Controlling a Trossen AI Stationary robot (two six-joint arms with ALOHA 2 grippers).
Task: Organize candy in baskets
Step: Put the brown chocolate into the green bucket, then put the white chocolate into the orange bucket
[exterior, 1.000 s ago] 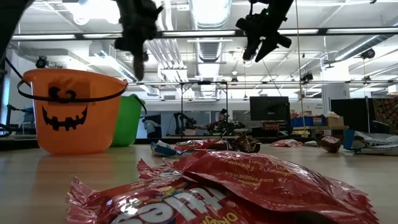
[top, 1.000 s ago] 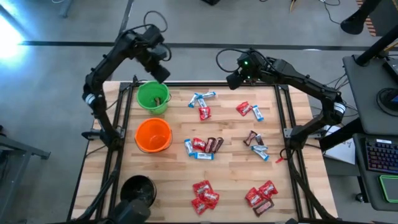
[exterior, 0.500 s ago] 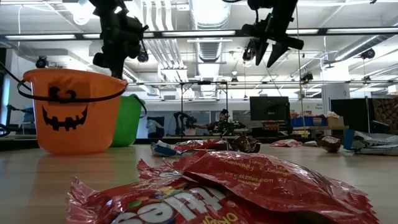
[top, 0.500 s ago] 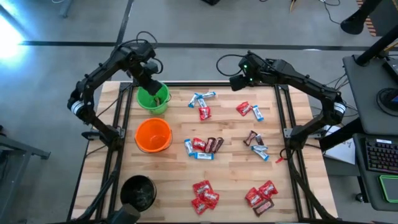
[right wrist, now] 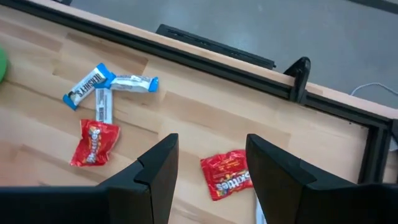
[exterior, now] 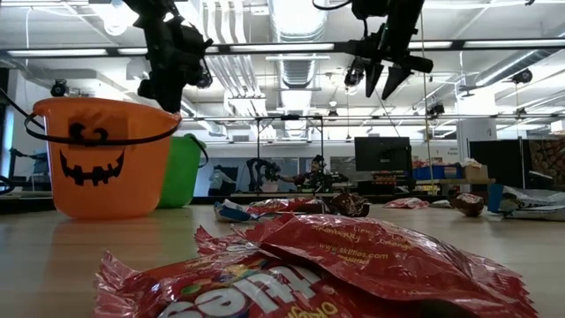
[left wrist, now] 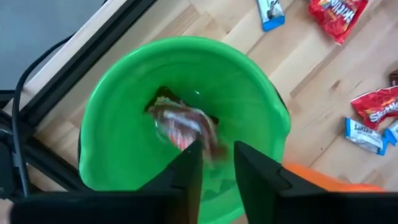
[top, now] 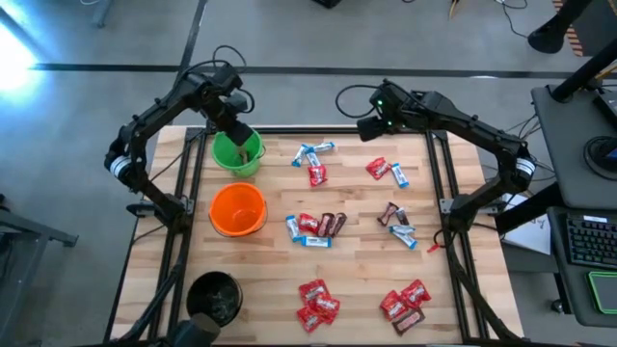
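Note:
My left gripper (top: 241, 145) hangs over the mouth of the green basket (top: 234, 154), pointing down, its fingers apart (left wrist: 217, 163). A brown-and-red candy (left wrist: 183, 124) shows blurred inside that basket (left wrist: 124, 143), beyond the fingertips. My right gripper (top: 371, 125) hovers open above the table's far right part. In its wrist view (right wrist: 211, 146) a red candy (right wrist: 227, 174) lies below it on the wood. The orange basket (top: 237, 209) and the black basket (top: 214, 294) stand along the left side. Red, blue-and-white and brown candy (top: 313, 224) lies scattered over the table.
Dark frame rails (top: 188, 193) run along the table's left, far and right edges. Clusters of candy lie at the near middle (top: 316, 301) and near right (top: 405, 304). In the low view a red wrapper (exterior: 335, 265) fills the foreground.
My left gripper has come down and toward the near edge, from above the far rail to the green basket's mouth. My right gripper has turned at the wrist while staying over the far right of the table.

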